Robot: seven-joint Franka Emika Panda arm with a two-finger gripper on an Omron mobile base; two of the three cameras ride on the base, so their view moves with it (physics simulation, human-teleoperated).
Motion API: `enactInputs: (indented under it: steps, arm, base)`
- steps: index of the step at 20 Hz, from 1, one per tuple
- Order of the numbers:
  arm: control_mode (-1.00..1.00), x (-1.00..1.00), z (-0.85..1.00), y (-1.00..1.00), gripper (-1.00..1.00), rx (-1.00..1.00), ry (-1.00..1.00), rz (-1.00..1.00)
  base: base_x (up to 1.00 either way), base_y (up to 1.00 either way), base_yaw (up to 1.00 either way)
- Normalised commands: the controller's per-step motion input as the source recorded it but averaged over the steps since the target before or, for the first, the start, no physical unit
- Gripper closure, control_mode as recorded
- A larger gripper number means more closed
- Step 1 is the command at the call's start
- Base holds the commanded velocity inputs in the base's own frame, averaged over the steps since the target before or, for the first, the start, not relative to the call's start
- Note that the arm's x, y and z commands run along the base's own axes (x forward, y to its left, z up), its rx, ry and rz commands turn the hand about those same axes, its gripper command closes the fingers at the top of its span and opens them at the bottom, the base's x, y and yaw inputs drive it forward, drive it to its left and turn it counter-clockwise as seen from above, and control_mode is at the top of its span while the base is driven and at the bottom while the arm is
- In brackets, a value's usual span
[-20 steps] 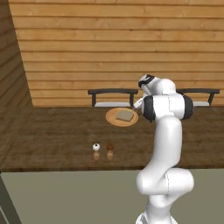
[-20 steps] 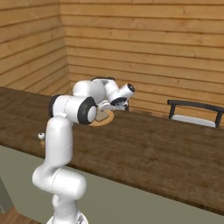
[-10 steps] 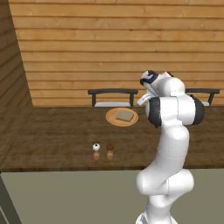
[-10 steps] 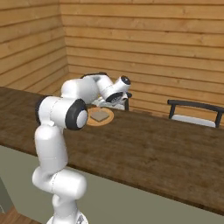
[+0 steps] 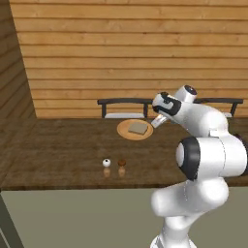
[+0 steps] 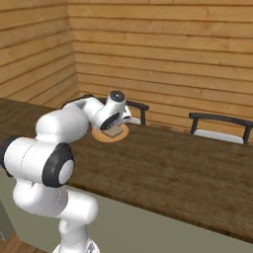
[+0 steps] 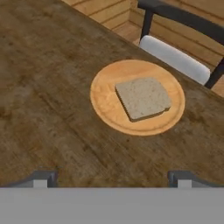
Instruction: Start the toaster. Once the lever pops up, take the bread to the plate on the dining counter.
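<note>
**Hidden and cut off**

In the right base view the arm (image 6: 106,114) covers a small part of the plate (image 6: 99,136) and bread (image 6: 114,132). Two small items (image 5: 114,163) near the worktop's (image 5: 58,150) front edge are too small to identify. The chair (image 7: 183,26) is cut off.

This is the dining corner of a home kitchen — rendered, not real. A long dark brown wood-grain counter (image 6: 168,163) with a plain grey-beige front runs across the room, backed by walls of horizontal honey-coloured wooden planks (image 5: 126,48). Dark-framed chairs with pale seat cushions (image 7: 175,57) stand along its far side. On the counter sit a round tan wooden plate (image 7: 105,98) bearing a square tan-grey bread slice (image 7: 142,97) and two small objects — possibly salt and pepper shakers (image 5: 114,163).
</note>
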Motion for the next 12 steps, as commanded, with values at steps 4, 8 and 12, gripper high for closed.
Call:
enactInputs:
  steps: [4,8,12]
  arm:
    - [-1.0,-1.0,0.3,0.17,-1.0,-0.04,-0.03,-0.1]
    - [-1.0,-1.0,0.27,0.04,-1.0,0.0,-0.01,-0.05]
    - [-1.0,-1.0,0.18,0.01,-1.0,0.0,-0.04,-0.04]
  base:
    - [0.0,0.0,0.0]
    - [0.0,0.0,0.0]
    - [0.0,0.0,0.0]
